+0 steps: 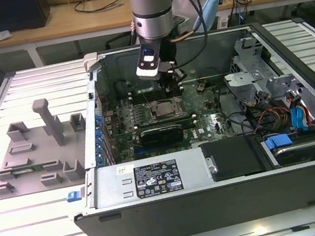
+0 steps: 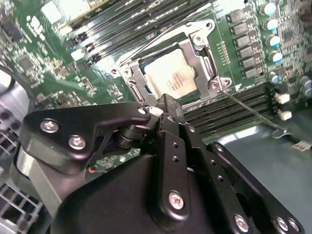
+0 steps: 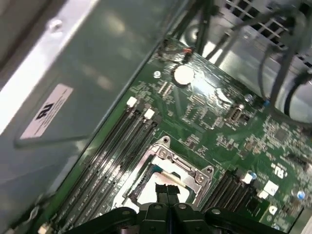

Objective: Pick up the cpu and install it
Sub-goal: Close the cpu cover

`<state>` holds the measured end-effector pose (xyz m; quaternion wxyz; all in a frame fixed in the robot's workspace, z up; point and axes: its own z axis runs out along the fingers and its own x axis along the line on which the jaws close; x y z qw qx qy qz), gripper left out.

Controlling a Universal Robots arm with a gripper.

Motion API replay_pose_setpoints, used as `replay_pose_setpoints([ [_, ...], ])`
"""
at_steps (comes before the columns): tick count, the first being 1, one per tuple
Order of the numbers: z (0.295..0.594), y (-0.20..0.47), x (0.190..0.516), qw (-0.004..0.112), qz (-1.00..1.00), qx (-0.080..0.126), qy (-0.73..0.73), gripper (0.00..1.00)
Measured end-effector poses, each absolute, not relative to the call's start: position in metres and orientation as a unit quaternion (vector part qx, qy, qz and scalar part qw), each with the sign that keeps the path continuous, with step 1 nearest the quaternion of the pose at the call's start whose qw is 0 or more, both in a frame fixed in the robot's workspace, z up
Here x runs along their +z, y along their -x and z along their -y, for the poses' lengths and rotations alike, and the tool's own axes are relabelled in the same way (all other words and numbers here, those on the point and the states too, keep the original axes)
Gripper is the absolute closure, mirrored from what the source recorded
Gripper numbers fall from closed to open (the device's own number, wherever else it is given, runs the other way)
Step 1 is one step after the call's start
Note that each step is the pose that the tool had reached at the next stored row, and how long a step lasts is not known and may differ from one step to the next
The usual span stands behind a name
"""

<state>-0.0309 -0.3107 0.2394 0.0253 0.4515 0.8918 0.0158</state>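
Note:
The cpu (image 2: 170,78) is a small silver square lying flat in the metal socket frame (image 2: 207,58) on the green motherboard (image 1: 205,116). In the exterior view the cpu (image 1: 162,109) sits in the middle of the board inside the open computer case. My gripper (image 1: 172,77) hangs just above and behind the socket. Its black fingertips (image 2: 165,103) are pressed together with nothing between them, close over the near edge of the chip. In the first wrist view the gripper (image 3: 167,189) is shut over the socket frame (image 3: 197,173).
The case walls (image 1: 98,103) surround the board. Memory slots (image 2: 243,107) flank the socket and a long black card (image 1: 160,134) lies in front of it. Cables and drive cages (image 1: 260,84) fill the exterior view's right. A grey fixture plate (image 1: 31,156) stands on the table at the exterior view's left.

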Motion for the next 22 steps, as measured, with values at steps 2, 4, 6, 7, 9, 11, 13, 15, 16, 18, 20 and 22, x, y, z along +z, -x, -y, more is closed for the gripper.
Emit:
replay_pose_setpoints([
  [2, 0.3107, 0.0309, 0.2393, 0.025, -0.902, 0.016, -0.432, 0.89],
  [4, 0.3107, 0.0309, 0.2392, 0.025, -0.911, 0.017, -0.412, 0.89],
  [6, 0.3107, 0.0309, 0.2389, 0.024, -0.924, 0.017, -0.381, 0.89],
  [7, 0.3107, 0.0309, 0.2389, 0.024, -0.927, 0.017, -0.373, 0.89],
  [9, 0.3107, 0.0309, 0.2388, 0.024, -0.935, 0.018, -0.353, 0.89],
  [11, 0.3107, 0.0309, 0.2387, 0.023, -0.944, 0.018, -0.329, 0.89],
  [13, 0.3107, 0.0309, 0.2386, 0.023, -0.952, 0.018, -0.303, 0.89],
  [15, 0.3107, 0.0309, 0.2384, 0.023, -0.961, 0.018, -0.275, 0.89],
  [16, 0.3107, 0.0309, 0.2384, 0.023, -0.963, 0.018, -0.267, 0.89],
  [18, 0.3107, 0.0309, 0.2384, 0.023, -0.970, 0.018, -0.241, 0.89],
  [20, 0.3107, 0.0310, 0.2383, 0.022, -0.975, 0.017, -0.220, 0.89],
  [22, 0.3107, 0.0309, 0.2383, 0.022, -0.981, 0.017, -0.193, 0.89],
])
